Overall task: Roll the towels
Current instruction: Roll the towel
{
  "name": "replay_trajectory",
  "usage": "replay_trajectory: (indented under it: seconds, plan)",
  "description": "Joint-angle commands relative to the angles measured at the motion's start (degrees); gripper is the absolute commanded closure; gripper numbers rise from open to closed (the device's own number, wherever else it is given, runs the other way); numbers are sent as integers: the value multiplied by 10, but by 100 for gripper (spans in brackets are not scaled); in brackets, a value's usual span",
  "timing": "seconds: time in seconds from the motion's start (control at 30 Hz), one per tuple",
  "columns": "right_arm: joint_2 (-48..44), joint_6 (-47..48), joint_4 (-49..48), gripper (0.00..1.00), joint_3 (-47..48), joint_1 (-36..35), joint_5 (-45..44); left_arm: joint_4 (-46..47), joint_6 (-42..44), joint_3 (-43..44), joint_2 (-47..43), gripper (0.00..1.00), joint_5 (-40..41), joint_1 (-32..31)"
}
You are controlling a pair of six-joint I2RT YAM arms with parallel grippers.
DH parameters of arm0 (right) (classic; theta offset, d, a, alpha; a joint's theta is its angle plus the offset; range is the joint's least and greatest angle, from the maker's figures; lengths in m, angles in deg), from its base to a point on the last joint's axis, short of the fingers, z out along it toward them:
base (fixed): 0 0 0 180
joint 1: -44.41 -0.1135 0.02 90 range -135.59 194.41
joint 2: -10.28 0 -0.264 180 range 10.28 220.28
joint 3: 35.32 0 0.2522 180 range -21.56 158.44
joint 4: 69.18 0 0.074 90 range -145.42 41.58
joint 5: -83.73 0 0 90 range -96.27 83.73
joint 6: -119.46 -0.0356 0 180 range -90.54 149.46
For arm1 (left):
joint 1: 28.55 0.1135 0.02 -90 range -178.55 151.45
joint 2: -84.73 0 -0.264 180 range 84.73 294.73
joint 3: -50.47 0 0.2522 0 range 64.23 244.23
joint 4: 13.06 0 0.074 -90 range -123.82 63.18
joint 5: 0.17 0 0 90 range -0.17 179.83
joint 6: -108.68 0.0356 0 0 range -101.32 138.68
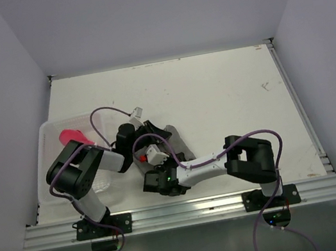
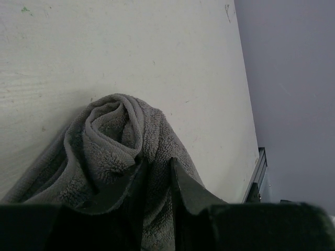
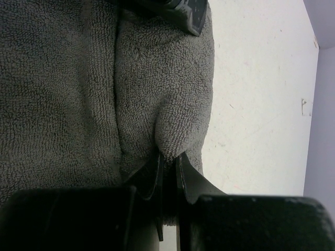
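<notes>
The grey towel (image 1: 174, 136) lies bunched on the white table (image 1: 214, 91), mostly hidden under both arms. In the left wrist view it is a loosely rolled heap (image 2: 115, 141). The left gripper (image 2: 157, 168) has closed its fingers on a fold of it, and cloth fills the narrow gap. My left gripper (image 1: 141, 138) reaches in from the basket side. The right gripper (image 3: 169, 157) is shut on a folded edge of the grey towel (image 3: 78, 89), with my right gripper (image 1: 162, 165) low at the near side. The pink-red towel (image 1: 73, 135) lies in the white basket (image 1: 49, 160).
The basket stands at the table's left edge beside the left arm. Grey walls close in the table on three sides, and a metal rail (image 1: 304, 121) runs along its right edge. Bare tabletop (image 3: 261, 78) lies to the right of the towel.
</notes>
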Motion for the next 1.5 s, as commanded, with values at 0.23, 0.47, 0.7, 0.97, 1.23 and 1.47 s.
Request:
replay_trajectory:
  seconds: [0.23, 0.47, 0.7, 0.97, 1.23, 1.47]
  plan:
    - [-40, -47, -40, 100, -30, -3, 91, -98, 12, -16, 47, 74, 50, -20]
    - [-123, -62, -42, 78, -55, 10, 111, -149, 23, 4, 79, 75, 76, -8]
    - [-226, -67, -60, 57, -89, 28, 146, -155, 24, -2, 96, 75, 79, -2]
    - [-383, -101, -147, 47, -174, 103, 259, -165, 28, -4, 101, 75, 83, -1]
    - [-435, -181, -280, 32, -281, 299, 538, -157, 26, -9, 100, 75, 79, -1]
    - [-376, -237, -400, 30, -346, 331, 642, -157, 24, -14, 93, 75, 80, -1]
